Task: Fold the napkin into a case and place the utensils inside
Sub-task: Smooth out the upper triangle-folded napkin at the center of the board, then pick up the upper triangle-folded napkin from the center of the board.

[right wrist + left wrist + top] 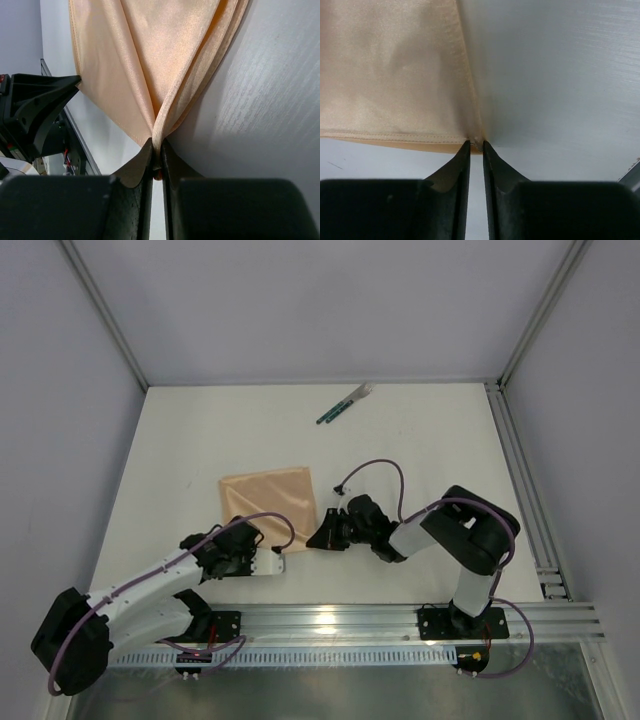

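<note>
- Top external view: the napkin (268,498) lies on the white table (420,450), left of centre and in front of both arm bases. It appears as a roughly square peach-tan sheet.
- Top external view: the utensils (345,405) lie together near the far edge of the table, well apart from the napkin. The dark green handles point toward the near left and the pale ends toward the far right.
- Top external view: the left gripper (250,538) is at the near-left corner of the napkin. The right gripper (318,536) is at the near-right corner, reaching in from the right. Jaw positions cannot be made out from this height.
- Left wrist view: the fingers of the left gripper (476,144) are drawn almost together, leaving only a thin slit. The tips meet on one hemmed corner of the napkin (390,75). The cloth spreads flat toward the upper left, and bare table (560,75) fills the right side.
- Right wrist view: the right gripper (157,142) is clamped on the napkin (145,65). The cloth is gathered into long folds that converge between the fingertips and fan out upward. The table (270,100) is visible to the right of the cloth.
</note>
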Controlling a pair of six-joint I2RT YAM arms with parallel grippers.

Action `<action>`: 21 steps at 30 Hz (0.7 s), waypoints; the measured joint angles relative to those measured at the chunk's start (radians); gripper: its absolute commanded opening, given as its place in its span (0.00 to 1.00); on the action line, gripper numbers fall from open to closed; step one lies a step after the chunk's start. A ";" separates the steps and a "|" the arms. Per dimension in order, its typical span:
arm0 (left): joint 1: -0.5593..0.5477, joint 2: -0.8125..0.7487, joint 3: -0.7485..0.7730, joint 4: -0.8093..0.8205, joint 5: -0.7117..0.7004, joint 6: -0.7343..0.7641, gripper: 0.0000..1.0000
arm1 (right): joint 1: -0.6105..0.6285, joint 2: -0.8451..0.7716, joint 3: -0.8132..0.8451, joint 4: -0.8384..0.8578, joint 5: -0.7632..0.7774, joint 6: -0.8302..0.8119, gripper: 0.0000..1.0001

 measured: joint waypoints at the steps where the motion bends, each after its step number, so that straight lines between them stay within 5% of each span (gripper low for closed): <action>1: 0.000 -0.007 -0.001 0.000 -0.002 0.000 0.27 | 0.001 -0.003 0.001 -0.008 0.002 -0.003 0.10; 4: 0.000 -0.044 -0.002 -0.004 -0.006 -0.010 0.45 | 0.003 -0.022 0.002 -0.041 0.009 -0.012 0.10; 9: 0.000 -0.103 0.052 -0.050 0.038 -0.061 0.60 | 0.006 -0.052 0.011 -0.114 0.020 -0.014 0.09; 15: -0.019 -0.091 0.111 0.007 0.099 -0.114 0.96 | 0.006 -0.063 0.037 -0.183 0.019 0.002 0.09; 21: -0.134 -0.033 0.087 0.198 0.085 -0.168 0.99 | 0.006 -0.097 0.050 -0.256 0.027 0.035 0.06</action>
